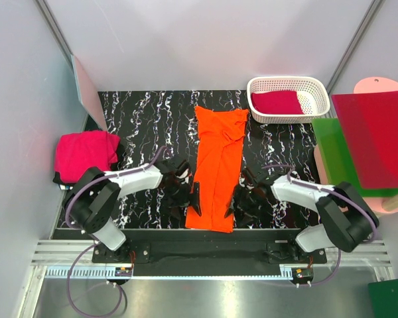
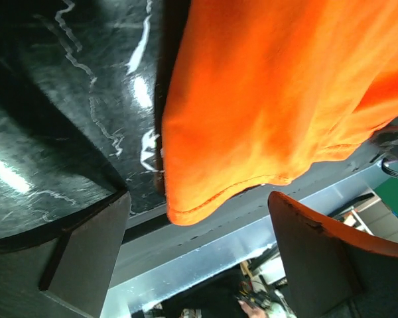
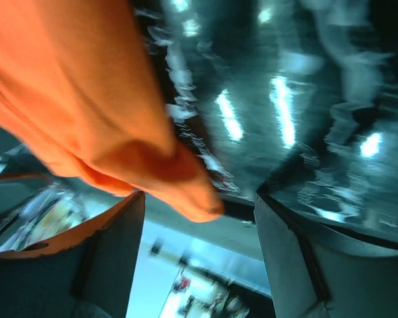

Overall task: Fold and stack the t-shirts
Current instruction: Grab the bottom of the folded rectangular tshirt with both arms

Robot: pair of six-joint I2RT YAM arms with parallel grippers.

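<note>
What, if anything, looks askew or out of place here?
The orange t-shirt lies slightly slanted, its near hem hanging past the front edge of the table, its far right corner bunched.

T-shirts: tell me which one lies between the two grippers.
The orange t-shirt, a long strip. The crimson one sits in the white basket; the magenta one is bunched far left.
</note>
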